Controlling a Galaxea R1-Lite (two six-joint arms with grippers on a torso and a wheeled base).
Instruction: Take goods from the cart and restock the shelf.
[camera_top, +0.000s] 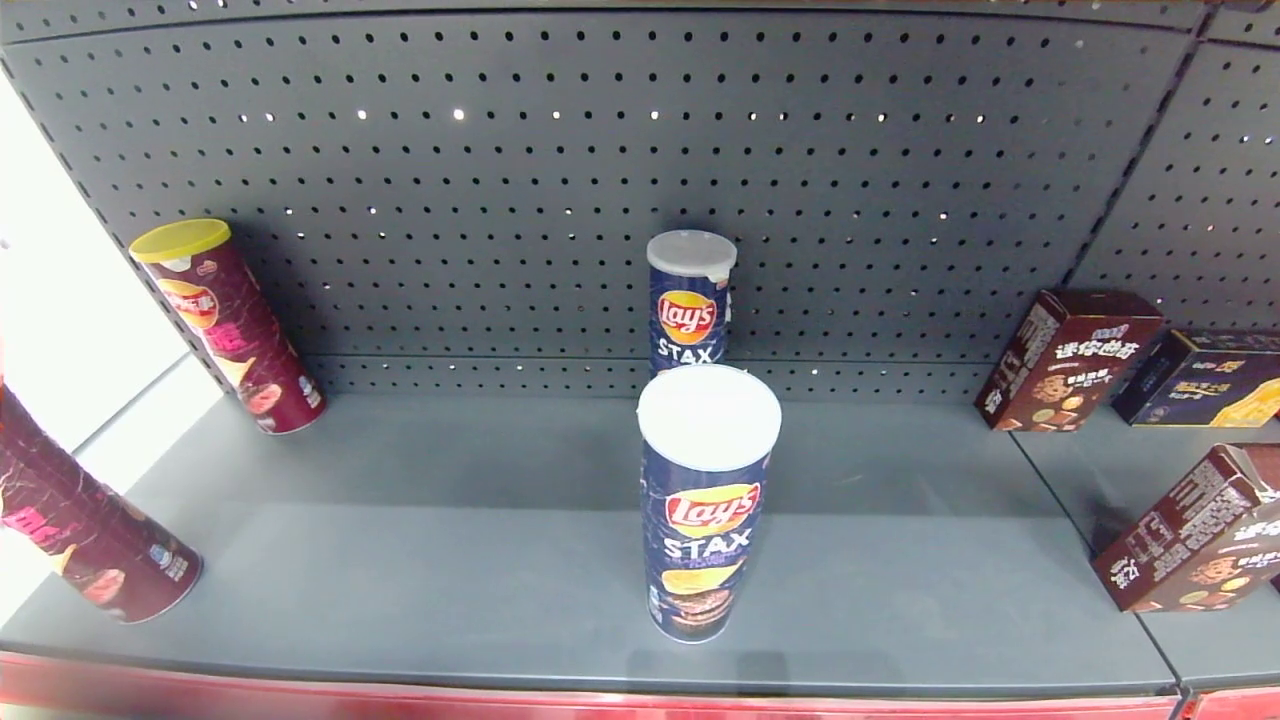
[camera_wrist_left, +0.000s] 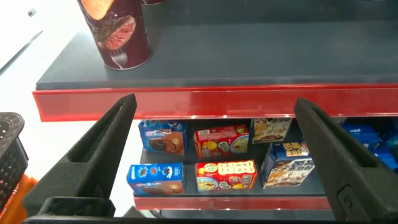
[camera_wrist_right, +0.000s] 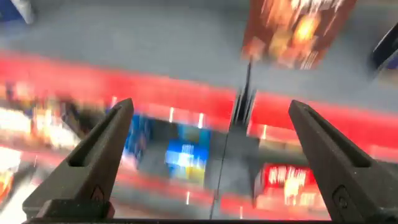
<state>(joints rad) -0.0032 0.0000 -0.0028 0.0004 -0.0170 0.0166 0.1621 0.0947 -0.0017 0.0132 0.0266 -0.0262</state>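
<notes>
Here the shelf (camera_top: 450, 560) holds chip cans (camera_top: 705, 520); left gripper (camera_wrist_left: 214, 102) and right gripper (camera_wrist_right: 210, 104) gape empty.

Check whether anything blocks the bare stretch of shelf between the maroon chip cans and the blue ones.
Nothing visible does: only the dark grey metal shelf shows between the rear maroon chip can and near maroon chip can on the left and the front blue chip can and rear blue chip can in the middle.
</notes>
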